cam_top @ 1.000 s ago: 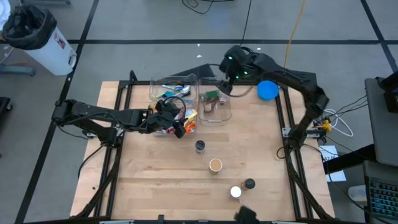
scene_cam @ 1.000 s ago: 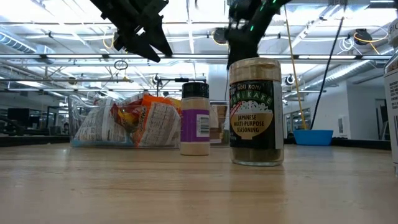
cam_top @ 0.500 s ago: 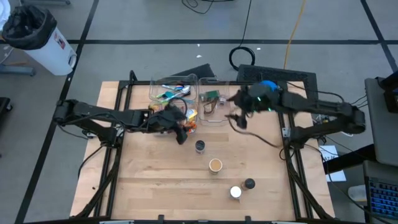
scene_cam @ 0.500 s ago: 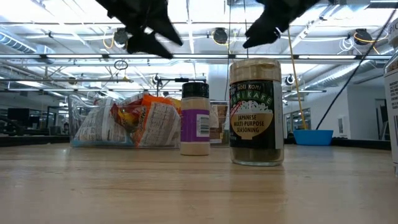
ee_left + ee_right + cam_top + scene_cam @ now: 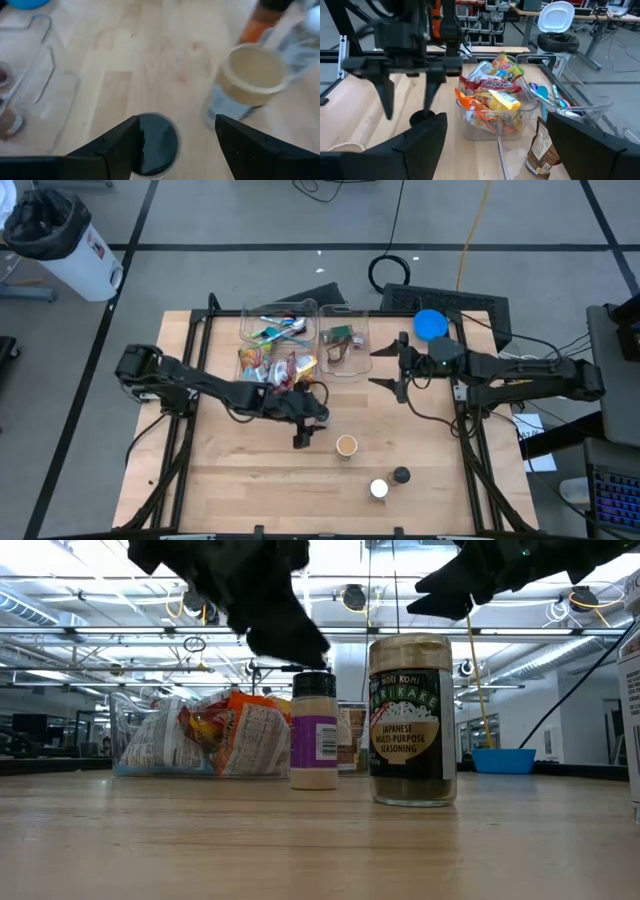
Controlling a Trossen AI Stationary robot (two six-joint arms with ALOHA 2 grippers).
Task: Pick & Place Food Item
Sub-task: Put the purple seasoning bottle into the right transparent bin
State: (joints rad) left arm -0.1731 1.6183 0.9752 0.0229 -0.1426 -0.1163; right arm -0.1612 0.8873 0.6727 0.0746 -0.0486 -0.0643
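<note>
A small jar with a dark lid (image 5: 157, 143) and a purple label (image 5: 313, 736) stands upright on the wooden table. My left gripper (image 5: 308, 426) hangs open just above it, one finger on either side of the lid, touching nothing (image 5: 176, 122). A taller jar with a tan lid (image 5: 346, 445) stands just beside it toward the near right (image 5: 248, 76). My right gripper (image 5: 386, 366) is open and empty, level above the table, right of the clear containers (image 5: 492, 120).
Clear containers stand at the far middle: one with snack packets (image 5: 276, 365), one with utensils (image 5: 280, 328), one with a brown packet (image 5: 343, 345). A white-lidded jar (image 5: 379, 489) and a dark-lidded one (image 5: 401, 475) stand near the front edge. A blue bowl (image 5: 431, 325) lies on the table near its far right corner.
My left gripper has gone from above the snack container toward the table's near right and down, and now stands over the dark-lidded jar. My right arm has swung from the far side down and toward the right edge, its gripper now level beside the containers.
</note>
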